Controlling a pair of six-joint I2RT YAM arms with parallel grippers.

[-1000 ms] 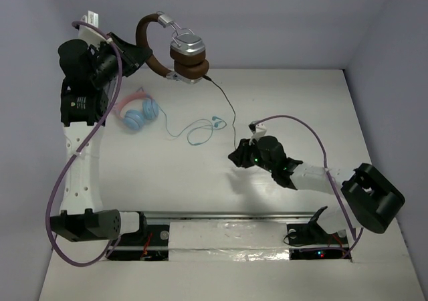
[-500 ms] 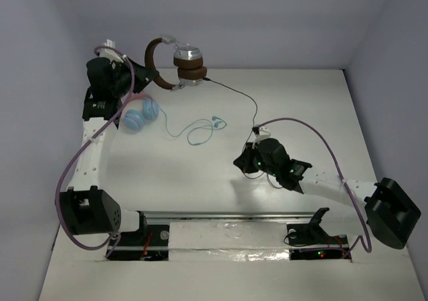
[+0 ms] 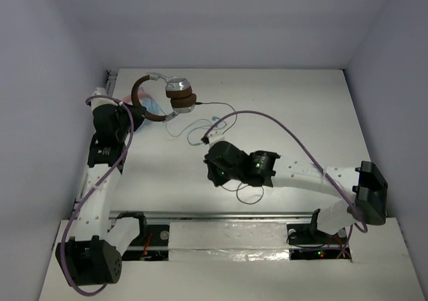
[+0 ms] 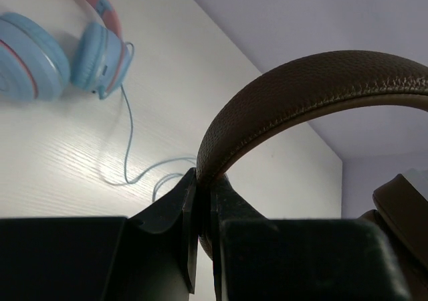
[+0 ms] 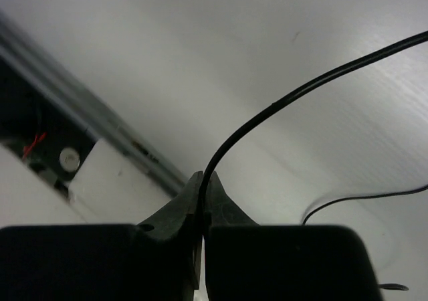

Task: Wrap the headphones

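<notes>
Left jaws are clamped tight on the brown, grained headband (image 4: 301, 90) of the over-ear headphones with silver ear cups (image 3: 179, 90). The band is pinched between the tips and arches off toward 2 o'clock in the wrist view. Right jaws are closed on the thin black cable (image 5: 301, 90), the cord caught between the tips and curving away to 2 o'clock. Another stretch of it lies on the white tabletop (image 3: 301, 100) down at 4 o'clock in that view.

From above, the over-ear headphones sit at about 11 o'clock on the tabletop, ear cups pressed together on the 3 o'clock side of the band; resting or lifted, I cannot tell. The cable runs from the cups toward 5 o'clock to the right jaws near the middle. Pink-and-blue cat-ear headphones (image 4: 40, 53) lie at 10 o'clock in the left wrist view, with a thin teal earbud cord (image 4: 127, 134) trailing from beside them toward 5 o'clock.
</notes>
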